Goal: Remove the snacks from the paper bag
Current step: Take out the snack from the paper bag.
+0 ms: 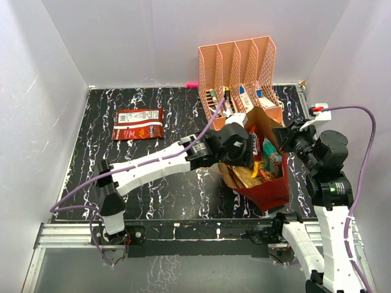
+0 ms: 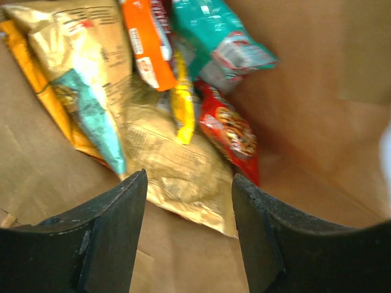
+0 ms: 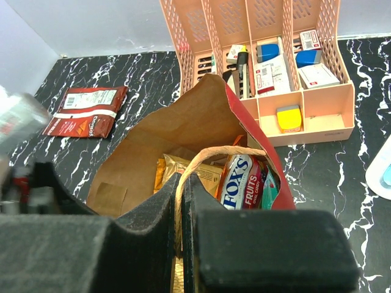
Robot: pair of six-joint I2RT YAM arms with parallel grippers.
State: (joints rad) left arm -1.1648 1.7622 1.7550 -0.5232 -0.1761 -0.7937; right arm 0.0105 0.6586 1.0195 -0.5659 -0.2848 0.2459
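Note:
The dark red paper bag (image 1: 272, 186) lies tilted on the mat with its brown inside (image 3: 177, 131) open toward me. It holds several snacks: a gold packet (image 2: 177, 177), a red one (image 2: 229, 131), an orange one (image 2: 149, 43), a teal one (image 2: 214, 30) and a Fox's candy packet (image 3: 241, 180). My left gripper (image 2: 189, 183) is open inside the bag's mouth, just short of the gold packet and holding nothing. My right gripper (image 3: 183, 195) is shut on the bag's twine handle (image 3: 220, 155) at the bag's rim. One red-brown packet (image 1: 138, 124) lies flat on the mat at the far left.
The peach mesh organizer (image 1: 238, 67) with pens and small boxes stands right behind the bag. A white and light-blue object (image 3: 382, 171) lies at the right edge of the right wrist view. White walls enclose the black marbled mat (image 1: 153, 195).

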